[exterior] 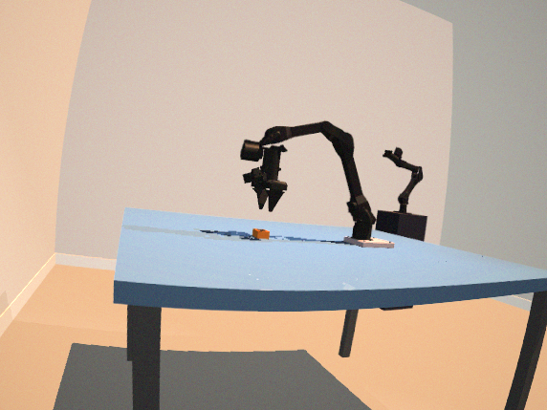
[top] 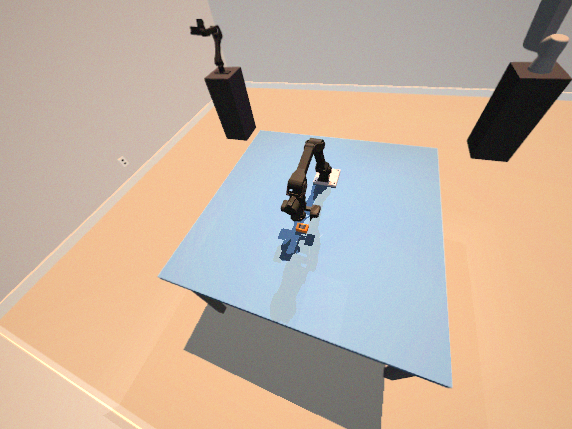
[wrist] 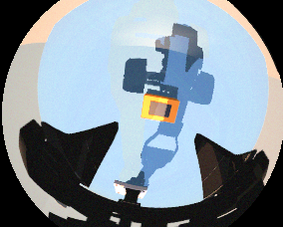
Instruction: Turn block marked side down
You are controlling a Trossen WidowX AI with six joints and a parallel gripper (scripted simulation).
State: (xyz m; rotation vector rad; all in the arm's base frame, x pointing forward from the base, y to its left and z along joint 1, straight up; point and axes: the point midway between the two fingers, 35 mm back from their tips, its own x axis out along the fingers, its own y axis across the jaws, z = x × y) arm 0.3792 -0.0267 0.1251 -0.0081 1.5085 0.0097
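Observation:
A small orange block rests flat on the blue table. Its top face carries a square patch, part pinkish and part dark, inside an orange-yellow border, so the marked side faces up. My gripper is open and empty. It points down and hangs above the table, a little above the block. In the wrist view the block lies beyond the fingertips, near the middle between them. The block's underside is hidden.
The arm's white base plate is fixed toward the back of the table. The arm's shadow falls around the block. A second arm stands on a dark pedestal off the table.

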